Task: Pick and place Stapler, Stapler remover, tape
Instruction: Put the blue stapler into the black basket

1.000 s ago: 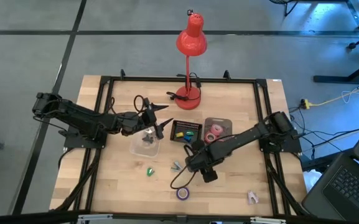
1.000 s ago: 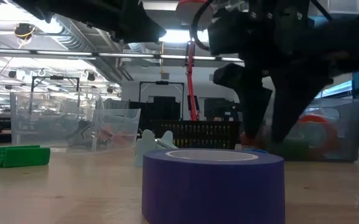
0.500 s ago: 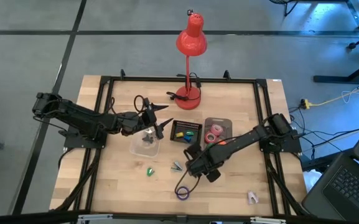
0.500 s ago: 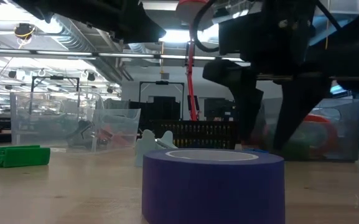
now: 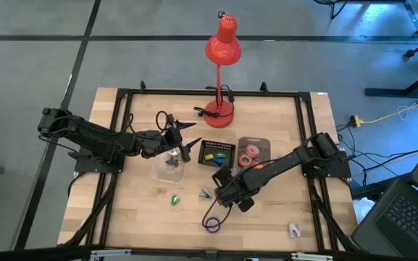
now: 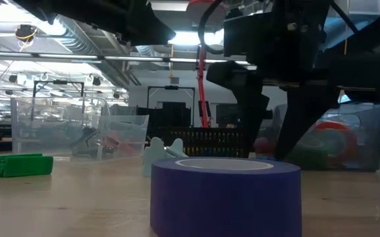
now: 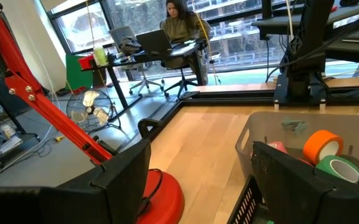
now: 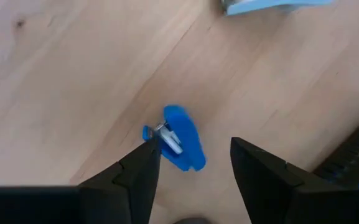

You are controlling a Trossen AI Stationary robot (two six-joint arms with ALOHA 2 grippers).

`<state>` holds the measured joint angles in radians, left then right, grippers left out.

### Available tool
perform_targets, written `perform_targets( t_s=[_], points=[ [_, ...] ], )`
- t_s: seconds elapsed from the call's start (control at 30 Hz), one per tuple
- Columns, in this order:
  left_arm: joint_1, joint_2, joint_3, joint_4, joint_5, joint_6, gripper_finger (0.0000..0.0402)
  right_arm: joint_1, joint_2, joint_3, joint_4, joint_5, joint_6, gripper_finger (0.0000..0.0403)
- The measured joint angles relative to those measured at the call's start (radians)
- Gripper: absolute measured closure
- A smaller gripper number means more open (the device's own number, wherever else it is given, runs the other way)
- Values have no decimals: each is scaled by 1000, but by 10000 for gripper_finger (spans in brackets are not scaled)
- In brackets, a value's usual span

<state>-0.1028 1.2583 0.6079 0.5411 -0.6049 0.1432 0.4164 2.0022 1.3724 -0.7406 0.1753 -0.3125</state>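
Left gripper (image 5: 187, 141) — centre-left of the high frame, hovering over the clear bin (image 5: 169, 167); fingers spread, nothing held.

Purple tape (image 5: 212, 225) — lower centre on the desk (image 5: 281, 217), lying flat and apart from both arms. You can expect it to be light and stiff; pinch across the ring wall.

Right gripper (image 8: 191, 162) — centre of the high frame, fingers spread either side of the blue stapler remover (image 8: 180, 144) without touching it. Judge this item small, light, hard plastic, likely slippery — close on its broad sides, mid-body.

Grey tray (image 5: 254, 142) — right of centre, already holding tape rolls.
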Motion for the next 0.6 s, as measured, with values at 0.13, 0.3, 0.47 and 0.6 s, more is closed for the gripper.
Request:
perform_targets(
  t_s=[0.13, 0.3, 0.47, 0.6],
  points=[
    [0, 0, 0, 0, 0, 0, 132, 1, 44, 2, 7, -10, -11, 206],
    [0, 0, 0, 0, -3, 0, 132, 1, 62, 4, 11, -7, -12, 207],
    [0, 0, 0, -1, -3, 0, 132, 2, 57, 7, 15, 6, -4, 244],
    [0, 0, 0, -1, -3, 0, 132, 0, 68, 51, 40, 14, 44, 300]
  ],
)
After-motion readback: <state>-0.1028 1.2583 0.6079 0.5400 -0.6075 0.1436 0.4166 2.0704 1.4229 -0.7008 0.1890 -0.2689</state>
